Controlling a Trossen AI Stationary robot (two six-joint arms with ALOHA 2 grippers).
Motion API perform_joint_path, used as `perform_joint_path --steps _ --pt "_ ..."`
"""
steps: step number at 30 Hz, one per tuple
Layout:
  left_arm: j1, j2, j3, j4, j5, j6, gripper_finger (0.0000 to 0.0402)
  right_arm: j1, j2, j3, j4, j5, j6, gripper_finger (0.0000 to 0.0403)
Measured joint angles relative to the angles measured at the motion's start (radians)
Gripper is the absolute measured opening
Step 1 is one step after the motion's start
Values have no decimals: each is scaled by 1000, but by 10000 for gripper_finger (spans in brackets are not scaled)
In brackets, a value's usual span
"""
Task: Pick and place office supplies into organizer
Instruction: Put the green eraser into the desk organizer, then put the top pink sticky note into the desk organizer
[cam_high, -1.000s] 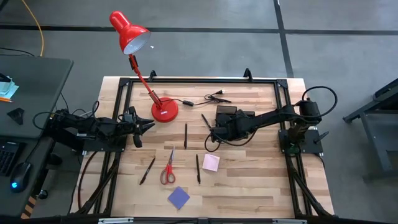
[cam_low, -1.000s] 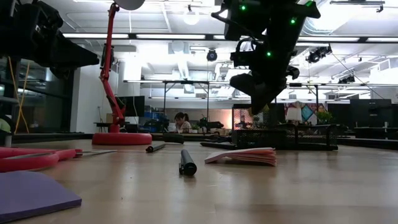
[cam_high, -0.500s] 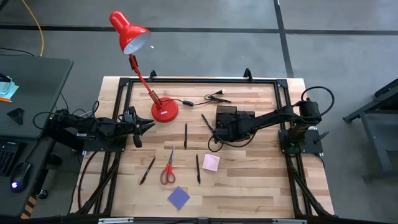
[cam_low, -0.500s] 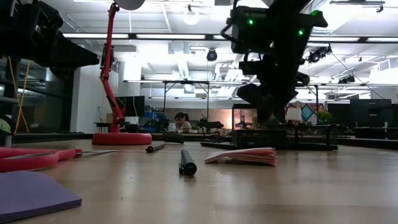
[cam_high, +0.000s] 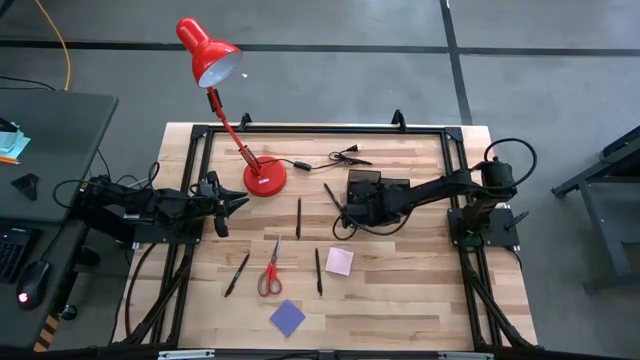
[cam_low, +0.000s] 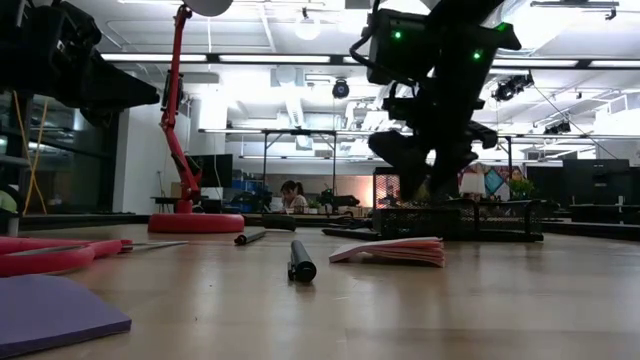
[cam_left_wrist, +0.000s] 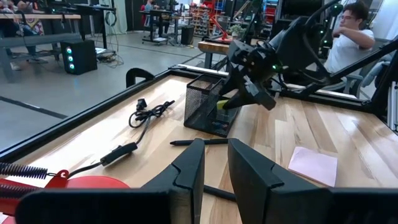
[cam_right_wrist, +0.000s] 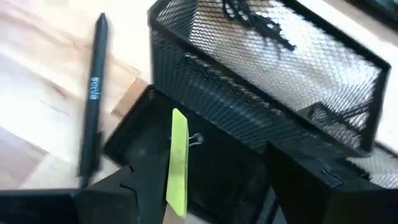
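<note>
My right gripper (cam_high: 352, 211) hangs open over the black mesh organizer (cam_high: 375, 189), slanting down at its low compartment. A small yellow piece (cam_right_wrist: 177, 163) stands tilted in that compartment, close beside one finger (cam_right_wrist: 127, 190). A dark pen (cam_right_wrist: 93, 99) lies on the table next to the organizer. Red-handled scissors (cam_high: 270, 272), a pink note pad (cam_high: 339, 261), a blue-purple note pad (cam_high: 287, 317) and more pens (cam_high: 298, 217) lie flat on the wood. My left gripper (cam_left_wrist: 214, 168) waits at the table's left edge, a narrow gap between its fingers, nothing in it. My right gripper has its fingers on either side of the yellow piece (cam_right_wrist: 178, 186), which rests in the organizer's low compartment. The piece is right against one finger; whether they touch, I cannot tell.
A red desk lamp (cam_high: 262, 176) stands at the far left of the table, with a black cable and plug (cam_high: 335, 157) lying beside it. A black metal frame (cam_high: 320, 130) runs round the table. Bare wood lies between the pads and the near edge.
My right gripper has opened over the organizer and rolled about its wrist. It has shifted a little toward the organizer and slightly down.
</note>
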Motion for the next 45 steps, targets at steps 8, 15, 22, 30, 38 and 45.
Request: perform_joint_path --steps 8,15,22,30,38,45 --pt "0 0 0 0 0 0 63 -1 0 0 16 -36 54 243" --pt "0 0 0 0 0 0 61 3 0 1 53 -28 72 243" --pt "0 0 0 0 0 0 61 11 0 3 135 -8 36 229" --pt "0 0 0 0 0 0 63 7 0 9 1 1 140 204" --pt "0 0 0 0 0 0 62 19 0 11 -6 24 149 201" --pt "0 0 0 0 0 0 60 60 0 11 8 -27 143 200"
